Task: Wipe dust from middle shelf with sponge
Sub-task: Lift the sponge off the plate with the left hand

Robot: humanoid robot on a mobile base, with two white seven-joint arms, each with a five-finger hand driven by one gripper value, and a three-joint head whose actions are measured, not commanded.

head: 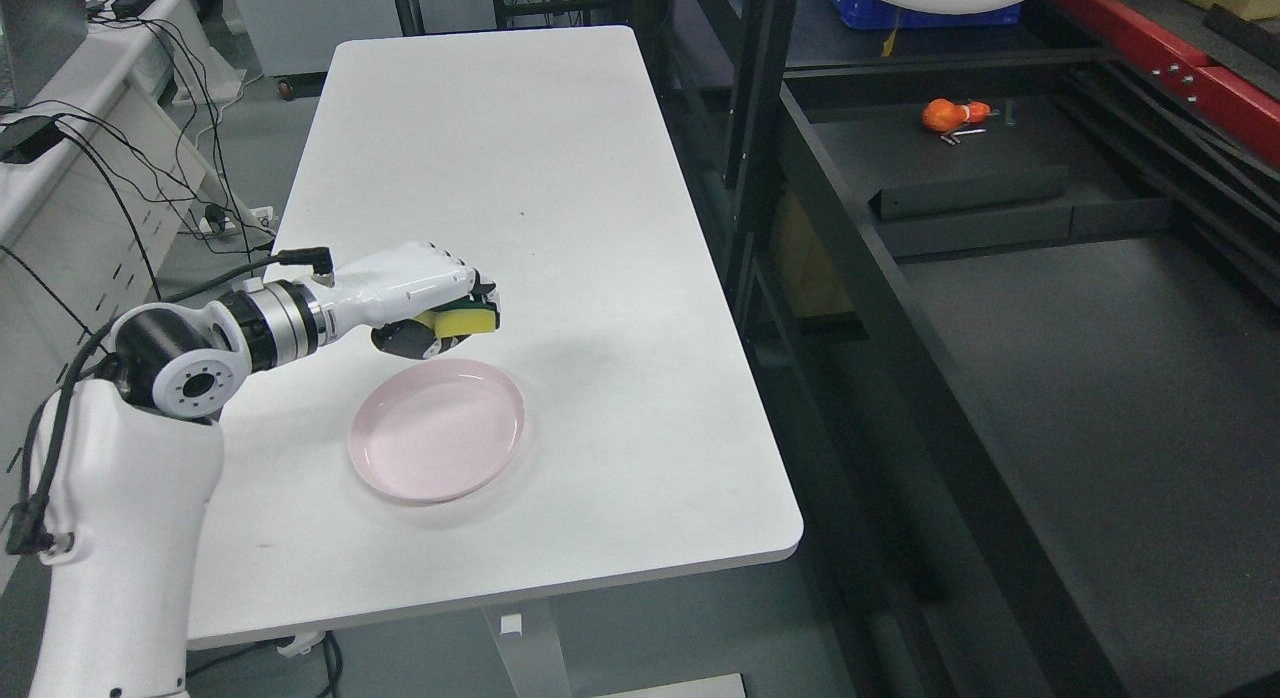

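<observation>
My left hand point(445, 313) hangs over the white table point(560, 208), just above the far rim of a pink plate point(437, 443). Its fingers are curled around a yellow sponge with a dark green scouring layer point(470, 320). The sponge is held clear of the plate and the tabletop. To the right stands the dark shelf unit, with its broad black shelf surface point(1080, 378) well away from the hand. My right arm does not show.
An orange object point(948, 114) and a small metal piece lie at the back of the black shelf. A black upright post point(760, 128) stands between table and shelf. Cables and a white cabinet point(70, 178) are at the left.
</observation>
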